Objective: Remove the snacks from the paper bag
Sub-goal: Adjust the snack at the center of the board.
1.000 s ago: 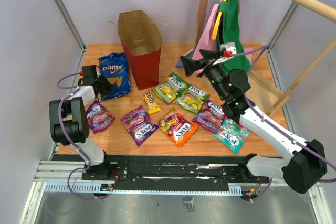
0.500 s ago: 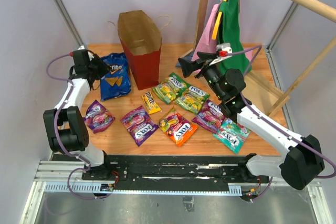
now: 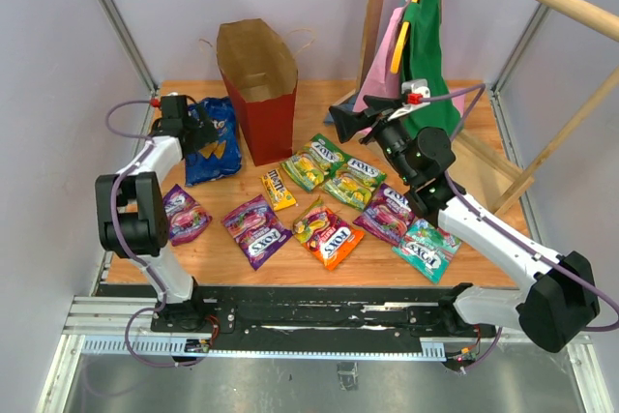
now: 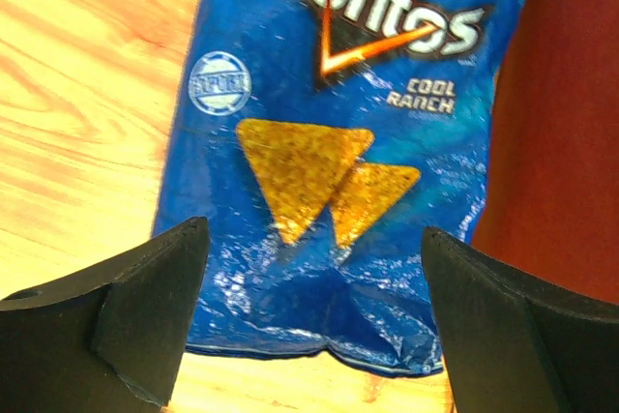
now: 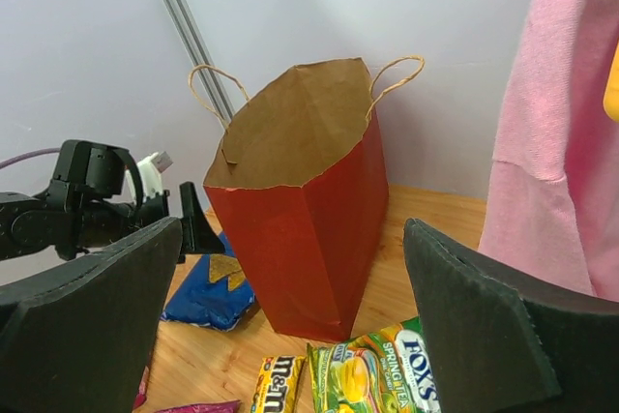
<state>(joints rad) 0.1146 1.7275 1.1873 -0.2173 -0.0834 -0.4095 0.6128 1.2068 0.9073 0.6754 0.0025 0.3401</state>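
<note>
The dark red paper bag (image 3: 259, 103) (image 5: 309, 210) stands upright and open at the back of the table; its brown inside is visible to me. A blue Doritos packet (image 3: 214, 145) (image 4: 329, 132) lies flat to its left. My left gripper (image 3: 193, 130) (image 4: 314, 321) hovers open over the packet's lower edge, its fingers (image 4: 145, 311) apart on either side and touching nothing. Several snacks lie spread over the table: a yellow M&M's packet (image 3: 279, 189), purple (image 3: 256, 229), orange (image 3: 334, 239) and teal (image 3: 426, 250) ones. My right gripper (image 3: 346, 119) (image 5: 290, 336) is open in the air, facing the bag.
A wooden rack (image 3: 377, 7) at the back right carries pink and green garments (image 3: 426, 36); the pink cloth (image 5: 561, 142) hangs close beside my right gripper. A purple packet (image 3: 182, 215) lies next to the left arm's lower link. Walls close the table on three sides.
The left gripper went from shut on the Doritos packet to wide open, and the arm swung toward the back of the table. The right arm barely moved.
</note>
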